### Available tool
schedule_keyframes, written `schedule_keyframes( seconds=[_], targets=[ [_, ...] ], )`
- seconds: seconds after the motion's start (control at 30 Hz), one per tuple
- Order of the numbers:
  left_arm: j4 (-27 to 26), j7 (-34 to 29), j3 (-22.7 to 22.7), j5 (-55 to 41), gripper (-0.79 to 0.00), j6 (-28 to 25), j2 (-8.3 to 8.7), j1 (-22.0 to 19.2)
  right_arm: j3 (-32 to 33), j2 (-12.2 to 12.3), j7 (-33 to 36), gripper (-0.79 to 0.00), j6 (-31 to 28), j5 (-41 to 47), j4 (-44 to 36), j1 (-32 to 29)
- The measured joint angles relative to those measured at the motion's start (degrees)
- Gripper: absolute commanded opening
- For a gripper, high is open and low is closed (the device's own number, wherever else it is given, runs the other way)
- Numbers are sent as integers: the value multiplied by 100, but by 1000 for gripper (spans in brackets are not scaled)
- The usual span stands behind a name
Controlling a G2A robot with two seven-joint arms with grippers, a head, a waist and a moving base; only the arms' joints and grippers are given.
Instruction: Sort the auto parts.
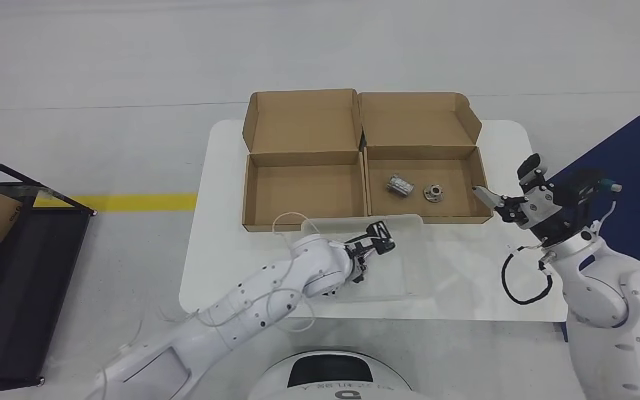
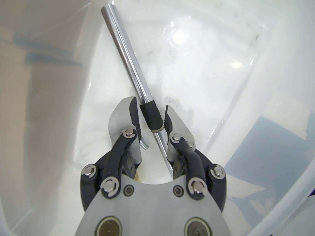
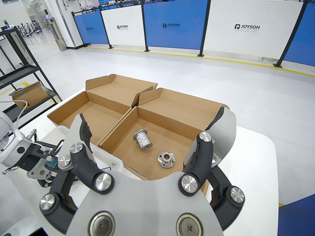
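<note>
Pick step here: my left fingers sit open down in the clear bin, straddling the chrome rod at its black-sleeved end. Right fingers hang open beside the right cardboard box. Next I'd close squarely, then lift.

A white table with rounded corners stands on a pale floor. Three things lie directly on it. Two open cardboard boxes sit side by side across the far half, their inner walls touching. The left box and the right box both have their lids thrown back past the table's far edge. A clear plastic bin sits along the near edge, just beside the boxes' near walls and spanning the seam between them. Bare table shows on the left, on the right, and in a strip in front of the bin.
</note>
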Motion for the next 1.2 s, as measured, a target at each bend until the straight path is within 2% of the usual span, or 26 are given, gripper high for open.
schedule_keyframes(
  seconds=[0.23, 0.3, 0.4, 0.63, 0.8, 0.93, 1.03, 1.2],
  targets=[
    [185, 12, 22, 12, -588, -2, -65, -70, 0, 0, 0, 0, 0, 0, 0, 0],
    [241, 13, 35, 49, -646, 16, -86, -91, 0, 0, 0, 0, 0, 0, 0, 0],
    [320, 6, 54, 94, -785, 54, -117, -118, 0, 0, 0, 0, 0, 0, 0, 0],
    [372, 9, 66, 206, -785, 118, -169, -147, 0, 0, 0, 0, 0, 0, 0, 0],
    [157, 75, -33, 278, -785, 108, -152, -93, 0, 0, 0, 0, 0, 0, 0, 0],
    [-218, 399, -431, -106, -785, -35, -62, 59, 0, 0, 0, 0, 0, 0, 0, 0],
    [-629, 711, -1025, -593, -785, -255, 94, 326, 0, 0, 0, 0, 0, 0, 0, 0],
    [-1228, 785, -1815, -1141, -785, -710, 328, 844, 0, 0, 0, 0, 0, 0, 0, 0]
  ],
)
